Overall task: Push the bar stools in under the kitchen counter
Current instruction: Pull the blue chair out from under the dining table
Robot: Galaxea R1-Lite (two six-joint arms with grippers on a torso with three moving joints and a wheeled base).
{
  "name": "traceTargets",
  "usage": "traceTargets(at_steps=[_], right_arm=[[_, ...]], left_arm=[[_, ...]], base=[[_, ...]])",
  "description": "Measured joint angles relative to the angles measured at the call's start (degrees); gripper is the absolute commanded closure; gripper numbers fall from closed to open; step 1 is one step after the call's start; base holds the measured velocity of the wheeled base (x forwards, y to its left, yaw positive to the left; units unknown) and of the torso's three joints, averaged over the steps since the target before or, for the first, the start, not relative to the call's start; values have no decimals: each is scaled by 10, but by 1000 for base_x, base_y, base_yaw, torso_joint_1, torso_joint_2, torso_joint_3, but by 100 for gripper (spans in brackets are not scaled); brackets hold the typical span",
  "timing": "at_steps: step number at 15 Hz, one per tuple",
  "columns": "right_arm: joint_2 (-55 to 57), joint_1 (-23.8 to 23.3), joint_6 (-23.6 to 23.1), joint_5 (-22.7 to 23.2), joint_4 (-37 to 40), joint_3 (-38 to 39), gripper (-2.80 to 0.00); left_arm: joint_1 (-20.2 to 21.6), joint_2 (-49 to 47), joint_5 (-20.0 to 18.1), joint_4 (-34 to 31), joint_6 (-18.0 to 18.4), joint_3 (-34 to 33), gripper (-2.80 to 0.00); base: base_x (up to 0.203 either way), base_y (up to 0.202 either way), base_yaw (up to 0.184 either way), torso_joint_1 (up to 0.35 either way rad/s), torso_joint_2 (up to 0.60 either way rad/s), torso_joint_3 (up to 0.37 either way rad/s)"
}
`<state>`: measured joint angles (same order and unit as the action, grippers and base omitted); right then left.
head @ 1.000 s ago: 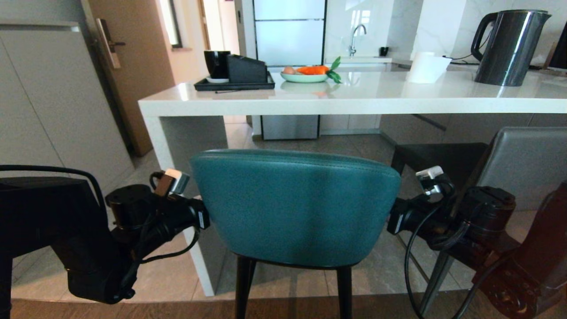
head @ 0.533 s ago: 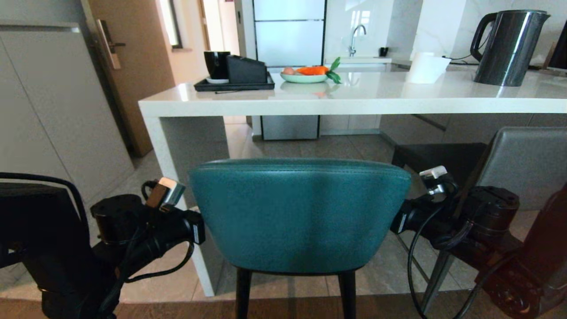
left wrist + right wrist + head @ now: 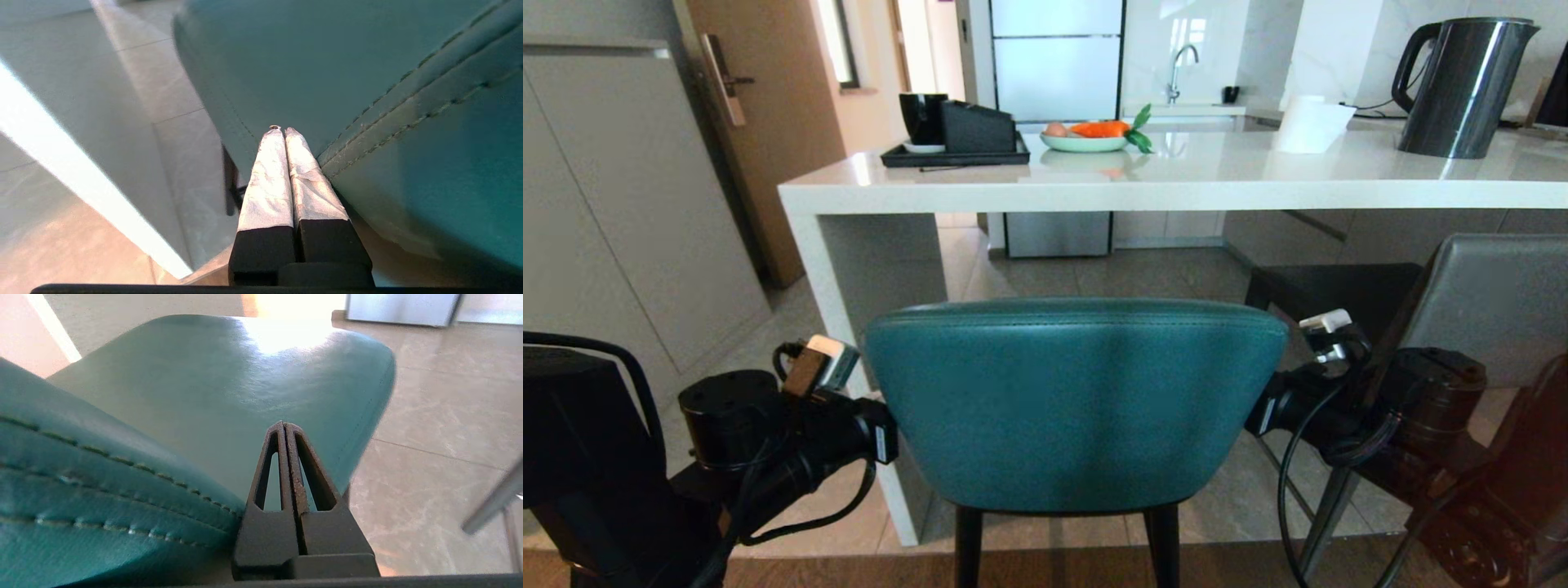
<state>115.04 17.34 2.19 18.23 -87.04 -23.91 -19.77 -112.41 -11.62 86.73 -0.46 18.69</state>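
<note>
The teal bar stool (image 3: pixel 1078 400) stands in front of me with its curved backrest toward me, before the kitchen counter (image 3: pixel 1176 192). The grey bar stool (image 3: pixel 1486 302) stands at the right, partly under the counter. My left arm (image 3: pixel 792 425) reaches past the backrest's left edge, and its fingertips are hidden there. In the left wrist view my left gripper (image 3: pixel 281 130) is shut and lies against the teal backrest (image 3: pixel 408 102). My right arm (image 3: pixel 1339 400) flanks the right edge. My right gripper (image 3: pixel 282 425) is shut, empty, over the teal seat (image 3: pixel 229 384).
The counter's white panel leg (image 3: pixel 849 327) stands close by the teal stool's left side. On the counter are a black tray (image 3: pixel 956 153), a plate with a carrot (image 3: pixel 1086 137), a white paper roll (image 3: pixel 1311 122) and a dark kettle (image 3: pixel 1462 86). A cabinet wall (image 3: pixel 605 204) lines the left.
The teal backrest now sits lower and wider in the head view while the counter has stayed put. My left arm has drawn back beside it. The right arm has barely moved.
</note>
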Motion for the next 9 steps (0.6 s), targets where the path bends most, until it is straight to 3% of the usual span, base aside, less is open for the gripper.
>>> traceTargets(at_steps=[2, 4, 9], right_arm=[[0, 3, 0, -10, 0, 1, 0], [0, 7, -1, -14, -2, 1, 0], [0, 18, -3, -17, -3, 8, 0]], left_arm=[[-8, 0, 38, 0, -3, 0, 0], [-9, 0, 43, 4, -3, 2, 0], [-9, -2, 44, 5, -3, 2, 0]], base=[[0, 0, 0, 0, 0, 0], [-51, 0, 1, 6, 2, 3], [-188, 0, 1, 1, 4, 1]])
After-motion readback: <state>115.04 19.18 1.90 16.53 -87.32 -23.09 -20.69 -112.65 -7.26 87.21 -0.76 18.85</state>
